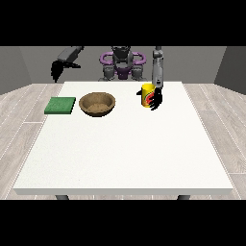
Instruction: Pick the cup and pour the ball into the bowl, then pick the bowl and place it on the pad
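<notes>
Bare test room: white table (125, 158), grey walls (19, 67), plank floor (19, 125).

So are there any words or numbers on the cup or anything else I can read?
Yellow cup: a red mark on its side, too blurred to read as words.
Brown bowl: no writing.
Green pad: no writing.
White table: no writing.
So nothing here can be read.
</notes>
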Robot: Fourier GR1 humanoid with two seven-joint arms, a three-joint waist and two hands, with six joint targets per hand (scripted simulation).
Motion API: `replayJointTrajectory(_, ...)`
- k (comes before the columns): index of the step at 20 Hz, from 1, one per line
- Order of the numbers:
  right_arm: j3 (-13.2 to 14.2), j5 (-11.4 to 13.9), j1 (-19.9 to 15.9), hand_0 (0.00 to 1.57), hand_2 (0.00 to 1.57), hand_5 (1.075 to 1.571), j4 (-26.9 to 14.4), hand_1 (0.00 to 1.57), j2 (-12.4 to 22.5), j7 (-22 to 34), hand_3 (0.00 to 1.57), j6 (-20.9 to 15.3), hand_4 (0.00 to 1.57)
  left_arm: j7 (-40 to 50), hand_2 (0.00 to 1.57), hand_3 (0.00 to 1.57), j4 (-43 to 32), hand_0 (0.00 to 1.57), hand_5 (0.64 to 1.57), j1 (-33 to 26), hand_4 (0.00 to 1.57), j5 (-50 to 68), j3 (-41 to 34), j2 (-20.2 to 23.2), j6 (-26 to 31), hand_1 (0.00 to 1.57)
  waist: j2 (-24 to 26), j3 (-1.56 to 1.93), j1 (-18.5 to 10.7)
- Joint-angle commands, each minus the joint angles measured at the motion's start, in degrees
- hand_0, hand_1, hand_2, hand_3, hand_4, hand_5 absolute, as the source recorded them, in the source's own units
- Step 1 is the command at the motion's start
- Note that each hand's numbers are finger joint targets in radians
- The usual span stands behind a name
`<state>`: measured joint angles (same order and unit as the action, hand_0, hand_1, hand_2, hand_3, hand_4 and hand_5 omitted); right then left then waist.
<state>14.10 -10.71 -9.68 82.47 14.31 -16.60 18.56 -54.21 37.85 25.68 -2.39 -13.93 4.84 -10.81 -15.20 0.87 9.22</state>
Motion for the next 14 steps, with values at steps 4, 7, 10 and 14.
replayJointTrajectory(4, 2.09, -1.43, -2.68, 0.0, 0.0, 1.57, -0.68, 0.0, 2.33, 2.49, 0.0, -0.16, 0.0, -1.66, 1.57, 1.57, -2.14, 1.32, 1.25, -1.98, 1.48, -6.37, 2.76, -3.89, -12.63, 1.32, -0.83, -0.89, 0.56)
replayJointTrajectory(7, 1.75, -2.23, -0.88, 0.0, 0.0, 1.57, 0.04, 0.0, 1.5, 4.82, 0.0, -0.33, 0.0, 1.78, 1.57, 1.57, -2.72, 1.33, 1.245, -1.07, 1.5, -7.24, 2.99, -3.63, -14.27, 1.33, 3.5, -0.89, 1.16)
replayJointTrajectory(10, 3.4, -1.82, 1.21, 0.0, 0.0, 1.57, -6.2, 0.0, 3.58, 5.91, 0.0, 0.82, 0.0, 10.79, 1.57, 1.57, 0.34, 1.34, 1.304, -2.54, 1.53, -11.98, 7.67, 1.71, -11.35, 1.34, 11.63, -0.82, -3.18)
replayJointTrajectory(14, 4.36, -2.54, 0.81, 0.0, 0.0, 1.569, -8.79, 0.0, 4.64, 7.33, 0.0, 1.2, 0.0, 21.6, 1.57, 1.57, 1.19, 1.44, 1.321, 3.4, 1.57, -18.91, 9.46, 14.27, -12.39, 1.44, 15.16, -0.63, -4.48)
